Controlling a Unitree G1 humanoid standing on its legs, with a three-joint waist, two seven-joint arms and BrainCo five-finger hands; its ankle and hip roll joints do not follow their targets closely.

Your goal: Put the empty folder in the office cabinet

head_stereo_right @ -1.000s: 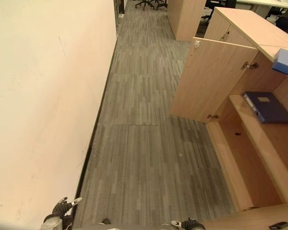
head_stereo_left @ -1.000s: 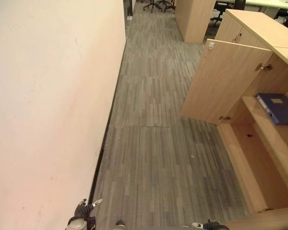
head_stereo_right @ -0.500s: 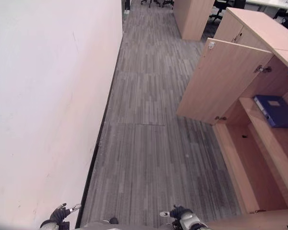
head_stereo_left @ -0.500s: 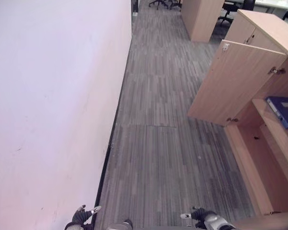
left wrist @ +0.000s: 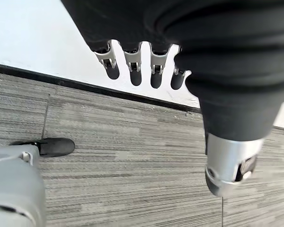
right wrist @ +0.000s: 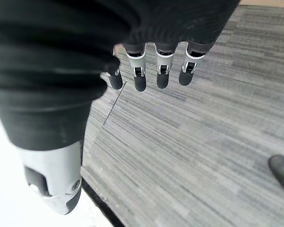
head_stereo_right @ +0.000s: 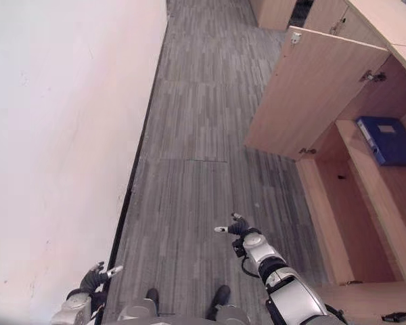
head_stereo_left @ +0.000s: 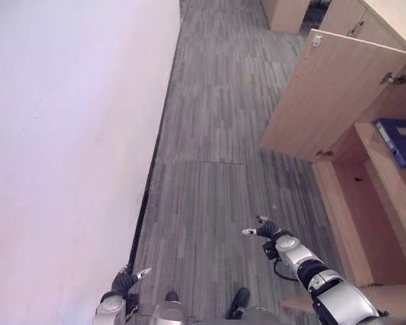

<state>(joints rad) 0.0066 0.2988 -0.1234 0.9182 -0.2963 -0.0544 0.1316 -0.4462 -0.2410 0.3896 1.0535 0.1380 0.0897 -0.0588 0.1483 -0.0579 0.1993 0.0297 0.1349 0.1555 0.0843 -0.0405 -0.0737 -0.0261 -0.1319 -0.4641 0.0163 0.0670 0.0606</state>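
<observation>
Striped grey carpet (head_stereo_left: pixel 210 196) — both robot hands empty, fingers apart: left (head_stereo_left: pixel 125 281), right (head_stereo_left: pixel 267 230).

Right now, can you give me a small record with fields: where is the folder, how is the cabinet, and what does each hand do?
folder: blue ring-binder folder lying flat on a shelf inside the cabinet
cabinet: light wooden office cabinet, door swung open
left hand: low beside the white wall, fingers relaxed, empty
right hand: out over the grey striped carpet floor, fingers straight, empty
</observation>
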